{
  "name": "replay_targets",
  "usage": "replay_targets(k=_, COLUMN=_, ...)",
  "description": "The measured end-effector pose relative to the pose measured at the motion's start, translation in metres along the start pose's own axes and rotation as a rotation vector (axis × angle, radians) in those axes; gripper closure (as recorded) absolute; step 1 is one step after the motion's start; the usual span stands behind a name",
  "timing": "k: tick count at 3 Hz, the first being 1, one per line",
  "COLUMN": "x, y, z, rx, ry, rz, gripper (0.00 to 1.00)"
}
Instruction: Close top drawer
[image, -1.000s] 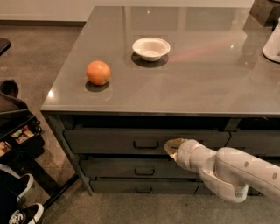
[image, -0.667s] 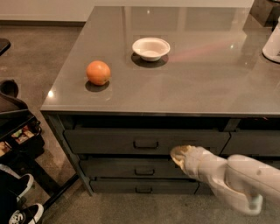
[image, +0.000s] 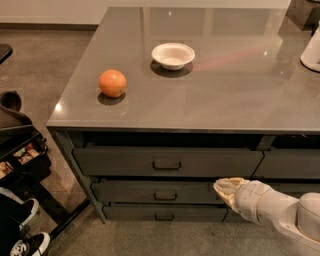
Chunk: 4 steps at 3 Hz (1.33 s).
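The top drawer (image: 120, 161) is a wide dark-grey front with a small central loop handle (image: 166, 164), just under the counter edge, above two like drawer fronts. It stands a little proud of the fronts below it. My gripper (image: 225, 190) is at the lower right, on a white arm, in front of the middle drawer front and below and to the right of the top drawer's handle. It touches nothing that I can see.
An orange (image: 112, 83) and a white bowl (image: 173, 55) sit on the grey counter (image: 240, 85). A white object (image: 311, 49) stands at the right edge. A neighbouring drawer stack (image: 290, 164) is to the right. Shoes and dark clutter (image: 20, 165) lie on the floor at left.
My gripper has moved down and to the right, away from the top drawer's front near the handle, to a spot in front of the middle drawer.
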<state>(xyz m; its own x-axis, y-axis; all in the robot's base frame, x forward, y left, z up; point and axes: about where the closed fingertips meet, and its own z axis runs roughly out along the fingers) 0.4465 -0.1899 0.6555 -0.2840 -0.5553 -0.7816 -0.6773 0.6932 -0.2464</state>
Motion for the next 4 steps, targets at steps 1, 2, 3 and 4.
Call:
replay_targets(k=1, x=-0.0001, y=0.0001, z=0.0001, rx=0.000, ry=0.000, rz=0.000, gripper=0.58)
replay_targets(k=2, x=-0.0001, y=0.0001, z=0.0001, rx=0.000, ry=0.000, rz=0.000, gripper=0.36)
replay_targets(k=3, x=-0.0001, y=0.0001, z=0.0001, rx=0.000, ry=0.000, rz=-0.001, gripper=0.12)
replay_targets(k=4, x=-0.0002, y=0.0001, z=0.0001, rx=0.000, ry=0.000, rz=-0.001, gripper=0.00)
